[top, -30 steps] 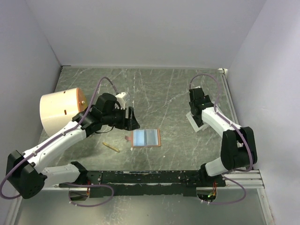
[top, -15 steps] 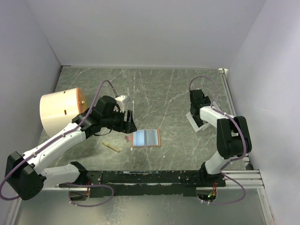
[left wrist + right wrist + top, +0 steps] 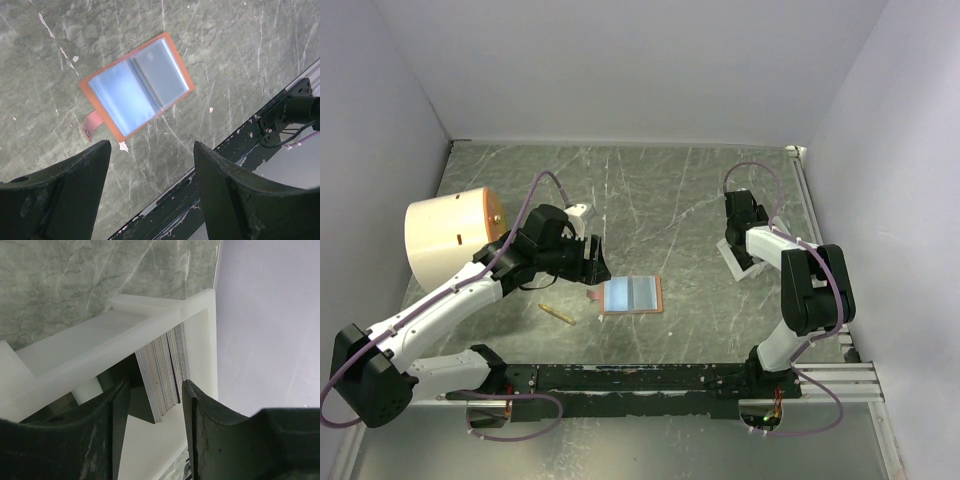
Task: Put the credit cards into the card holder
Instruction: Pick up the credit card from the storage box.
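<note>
You see a stone-look marbled table [image 3: 250, 55], smooth but flecked with chips. The holder [image 3: 136, 86], upper centre, shows a copper-orange leather-like rim and glossy clear sleeves. The tray [image 3: 150, 322] looks matt white plastic, its cards [image 3: 162, 372] thin and smooth.

You have a big cream cylinder [image 3: 445, 235] near the table's [image 3: 660, 190] left edge, a small brass stick [image 3: 557, 313] toward its near edge, and a white tray [image 3: 732, 262] by its right edge.
</note>
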